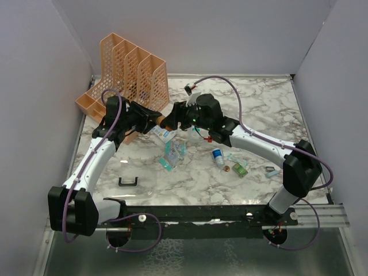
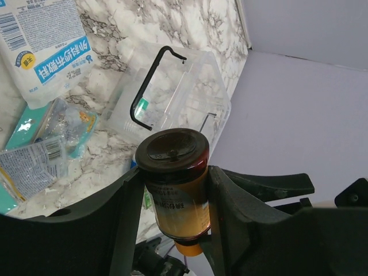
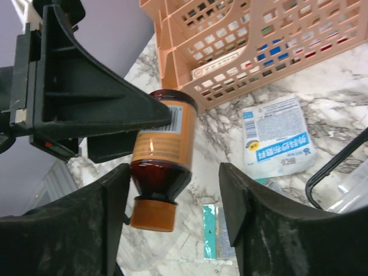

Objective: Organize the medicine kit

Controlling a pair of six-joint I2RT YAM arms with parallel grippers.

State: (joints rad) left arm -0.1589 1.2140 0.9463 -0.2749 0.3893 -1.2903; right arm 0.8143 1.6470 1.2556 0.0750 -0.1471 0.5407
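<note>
Clamping an amber, orange-labelled bottle (image 3: 164,144) in our left gripper (image 2: 175,175), right gripper (image 3: 175,181) spread loose around its orange cap (image 3: 152,215), we judge little packed: the clear, black-handled plastic medicine kit (image 2: 184,86) sits just beyond, packets (image 1: 171,154) scattered outside.

White Chinese characters on the blue band of the pouch (image 2: 46,52); barcodes on it and on the amber bottle (image 3: 163,141).

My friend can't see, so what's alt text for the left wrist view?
The left gripper clamps a brown, orange-labelled bottle. Beyond it, the clear medicine kit and a white packet lie on the marble table.
</note>
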